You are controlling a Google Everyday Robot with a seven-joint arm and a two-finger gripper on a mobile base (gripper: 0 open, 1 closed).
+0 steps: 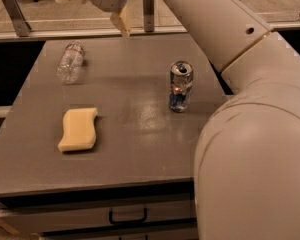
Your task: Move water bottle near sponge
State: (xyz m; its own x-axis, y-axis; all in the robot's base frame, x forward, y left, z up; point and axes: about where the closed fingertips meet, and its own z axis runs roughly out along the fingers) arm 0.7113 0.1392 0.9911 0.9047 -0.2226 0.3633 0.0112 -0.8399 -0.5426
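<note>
Gripper: is hanging above the table's far edge, its two cream fingers spread wide apart and gripping nothing.
Water bottle: is lying on its side just below the gripper, a little toward picture left, clear of both fingers.
Sponge: is lying flat well in front of the gripper, apart from the bottle.
Can: is standing upright off to the gripper's picture-right, nearer the camera.
Arm: is stretching from the right foreground up to the gripper.
</note>
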